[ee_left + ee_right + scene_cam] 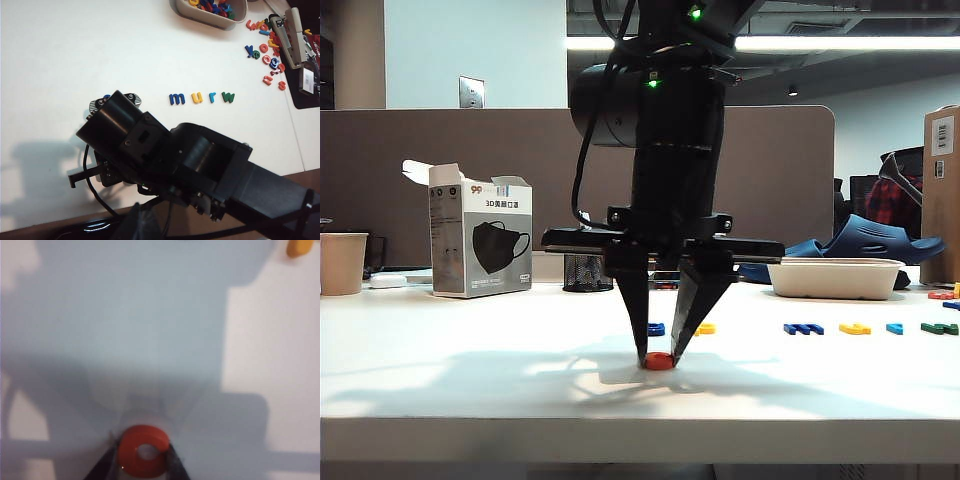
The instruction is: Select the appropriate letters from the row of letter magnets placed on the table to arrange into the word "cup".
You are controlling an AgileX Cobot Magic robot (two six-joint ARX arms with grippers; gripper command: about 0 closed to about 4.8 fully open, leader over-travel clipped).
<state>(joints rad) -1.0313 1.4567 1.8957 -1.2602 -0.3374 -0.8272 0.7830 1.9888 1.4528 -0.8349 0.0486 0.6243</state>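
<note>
1. Red letter "c" (144,451) lies closest to the lens in the right wrist view, flat on the white table (470,370), caught between the two fingertips of the right gripper (660,358). The jaws are clamped on its opposite edges, narrow but not fully together.
2. In the exterior view this gripper points straight down at the front middle of the table, tips at the surface, with the red piece showing between them.
3. Just behind the gripper sit a dark blue letter (656,328) and a yellow-orange letter (705,328); the latter may be the "p", though its shape cannot be read.
4. Further off to the gripper's right side, a row of four letters reads "m u r w"; the yellow "u" (197,98) is second in it and is untouched.
5. The left gripper's camera looks down over the right arm, and the left jaws are fully together.
6. Judged stage: first letter being set at the front; "u" and "p" not yet placed.
7. Risks: the hold is on a thin rounded rim, so the piece could pivot or spring out on release, spoiling its orientation. A tilted lift-off could drag it. The spare letters just behind could be nudged by the fingers.
</note>
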